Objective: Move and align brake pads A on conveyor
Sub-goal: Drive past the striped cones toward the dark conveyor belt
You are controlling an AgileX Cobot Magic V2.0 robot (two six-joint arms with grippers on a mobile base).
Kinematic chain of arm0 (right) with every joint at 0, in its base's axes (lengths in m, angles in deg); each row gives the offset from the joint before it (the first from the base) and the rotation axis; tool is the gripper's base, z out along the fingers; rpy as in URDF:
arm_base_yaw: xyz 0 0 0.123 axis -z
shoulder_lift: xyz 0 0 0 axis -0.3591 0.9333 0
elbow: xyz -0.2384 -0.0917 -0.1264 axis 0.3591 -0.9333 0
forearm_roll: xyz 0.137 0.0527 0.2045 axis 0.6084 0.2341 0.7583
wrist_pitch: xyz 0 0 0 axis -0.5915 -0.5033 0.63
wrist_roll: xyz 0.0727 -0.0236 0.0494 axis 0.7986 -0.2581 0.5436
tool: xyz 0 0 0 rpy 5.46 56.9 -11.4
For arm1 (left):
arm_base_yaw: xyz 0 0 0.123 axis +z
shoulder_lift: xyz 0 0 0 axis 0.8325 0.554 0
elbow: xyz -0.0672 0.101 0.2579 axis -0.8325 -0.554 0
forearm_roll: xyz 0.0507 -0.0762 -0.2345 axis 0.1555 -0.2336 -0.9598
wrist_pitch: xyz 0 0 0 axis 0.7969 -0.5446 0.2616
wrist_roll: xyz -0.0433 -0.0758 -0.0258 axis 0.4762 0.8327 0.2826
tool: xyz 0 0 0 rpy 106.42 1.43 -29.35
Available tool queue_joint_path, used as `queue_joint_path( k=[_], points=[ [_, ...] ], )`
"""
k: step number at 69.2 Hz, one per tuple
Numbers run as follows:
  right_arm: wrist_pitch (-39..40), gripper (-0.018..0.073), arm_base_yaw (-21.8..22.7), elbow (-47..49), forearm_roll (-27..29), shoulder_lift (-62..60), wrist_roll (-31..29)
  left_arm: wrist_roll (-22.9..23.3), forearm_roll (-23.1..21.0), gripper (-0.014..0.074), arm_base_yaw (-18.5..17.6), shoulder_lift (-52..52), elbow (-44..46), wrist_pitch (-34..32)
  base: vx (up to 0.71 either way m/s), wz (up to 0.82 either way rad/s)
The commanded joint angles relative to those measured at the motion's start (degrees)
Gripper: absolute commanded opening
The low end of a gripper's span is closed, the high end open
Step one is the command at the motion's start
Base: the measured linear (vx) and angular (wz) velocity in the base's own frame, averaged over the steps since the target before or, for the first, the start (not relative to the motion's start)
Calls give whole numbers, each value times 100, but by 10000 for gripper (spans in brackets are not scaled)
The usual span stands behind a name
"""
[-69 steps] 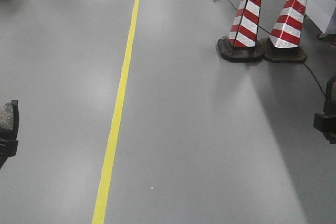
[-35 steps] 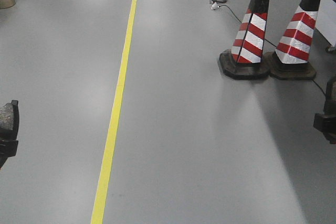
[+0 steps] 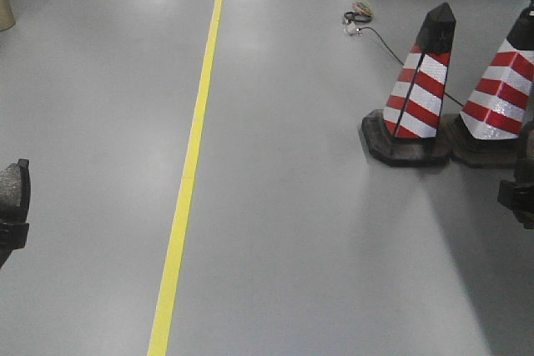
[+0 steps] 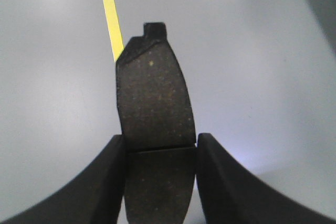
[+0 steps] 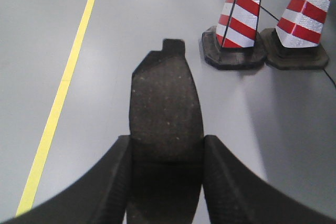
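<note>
Our left claw (image 4: 160,139) is closed to the width of the first brake pad (image 4: 153,93). Its two dark fingers (image 4: 100,187) press the pad's long edges about halfway along. The pad juts out ahead of the fingertips with its speckled grey-brown face toward the wrist camera and the notched tab of its dark backing at the far end. Beyond that tab, ahead and left of the claw, a yellow line (image 4: 110,14) crosses the grey floor (image 4: 252,51).

Our right claw (image 5: 167,141) grips the second brake pad (image 5: 165,98) the same way, shut on its edges with the tab pointing away. Ahead and to the right of this claw stand a striped cone (image 5: 239,14) and a second cone (image 5: 302,17), side by side and red and white on black bases.

From the front view, both claws hang over the floor, well apart. The first pad's rough face shows above the left claw. We cannot make out the second pad at the right claw.
</note>
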Motion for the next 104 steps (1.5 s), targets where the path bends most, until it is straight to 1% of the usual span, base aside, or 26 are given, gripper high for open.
queue_joint_path(
  k=[1,74,104],
  points=[
    [515,112,11,171,-48,-87,-43,4,-87,163,-23,-77,155,-383,52,4],
    [517,112,11,171,-48,-87,-43,4,-87,163,-23,-77,155,-386,49,0],
    [517,112,11,171,-48,-87,-43,4,-87,163,-23,-77,155,-382,47,-15]
  ],
)
